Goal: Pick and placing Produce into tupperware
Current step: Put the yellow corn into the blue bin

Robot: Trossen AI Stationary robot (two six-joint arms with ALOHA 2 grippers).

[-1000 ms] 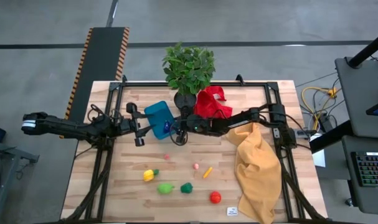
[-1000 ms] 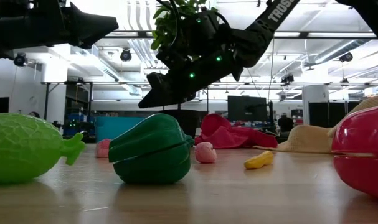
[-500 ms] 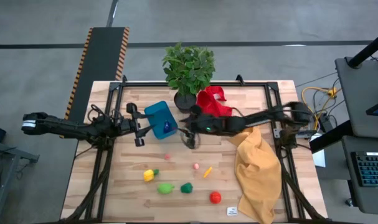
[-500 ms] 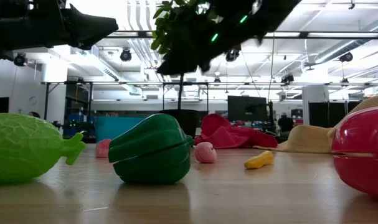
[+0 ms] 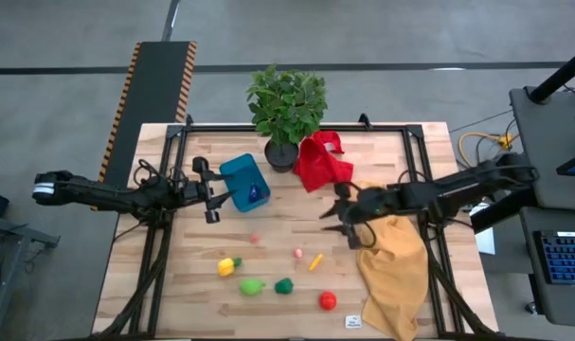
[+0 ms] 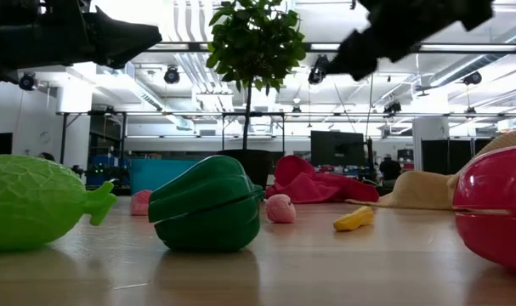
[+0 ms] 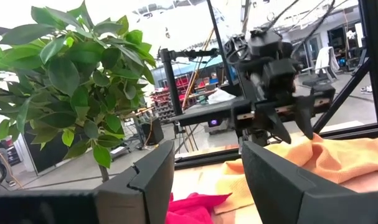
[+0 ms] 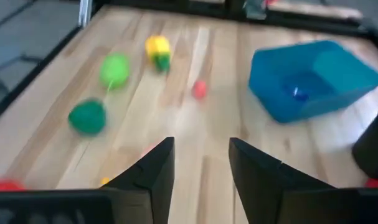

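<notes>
Right wrist view: right gripper [image 8: 200,163] parted, empty (above bare wood).

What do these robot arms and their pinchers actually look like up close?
Both arms are dark and slender, jointed, with thin cables alongside. The left arm ends in a white-banded base. Each end effector, left and right, has two flat, dark, wedge-shaped fingers.

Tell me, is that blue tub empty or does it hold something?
Not empty: the blue tub holds one small dark blue piece; the other toy produce lies on the table.
</notes>
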